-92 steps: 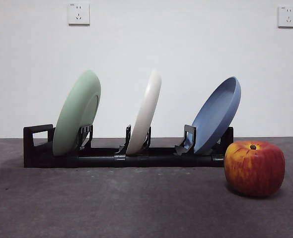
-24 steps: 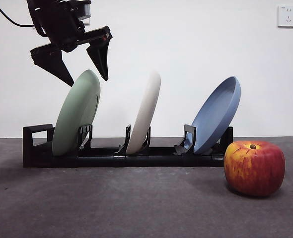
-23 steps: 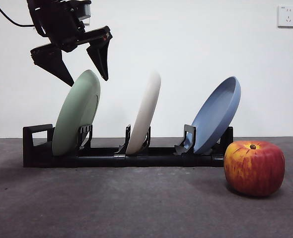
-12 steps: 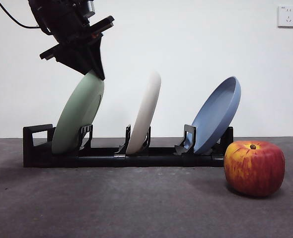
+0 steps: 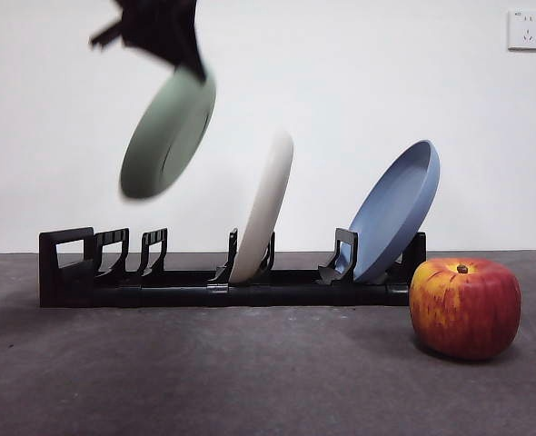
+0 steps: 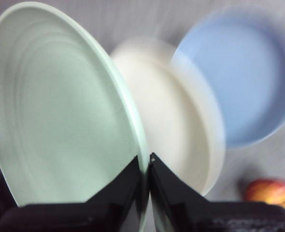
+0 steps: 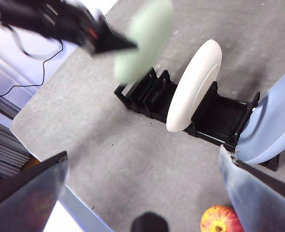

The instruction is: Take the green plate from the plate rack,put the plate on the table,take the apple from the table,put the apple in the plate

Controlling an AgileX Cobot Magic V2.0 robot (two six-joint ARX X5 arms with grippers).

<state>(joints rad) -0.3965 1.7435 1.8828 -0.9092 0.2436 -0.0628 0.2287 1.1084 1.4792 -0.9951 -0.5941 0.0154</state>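
While the left end effector (image 6: 148,166) pinches the rim of the green plate (image 5: 168,132), we see the plate hanging in the air above the plate rack (image 5: 223,272), clear of the slots at the handle end. The grip sits on the plate's upper edge, so the plate dangles tilted below the jaws; the left wrist view shows the two black jaws pressed together on either side of the thin rim. We judge that this edge hold is what a slotted rack allows, since only the top of the rim stands free.

The left arm enters the front view from the top edge, dark and blurred, with its jaws pointing down and slightly sideways onto the plate. The cream-white plate (image 5: 266,204) and the blue plate (image 5: 395,211) lean in their own holders, untouched. The apple (image 5: 465,307) rests on the worktop (image 5: 250,381) just beside the rack's far end, near the blue plate.

The right end effector (image 7: 142,191) waits high above the scene, its jaws spread wide and holding nothing. We judge the first step nearly done; the plate must next go down flat on bare worktop, and a thin rim grip may let it swing or slip.
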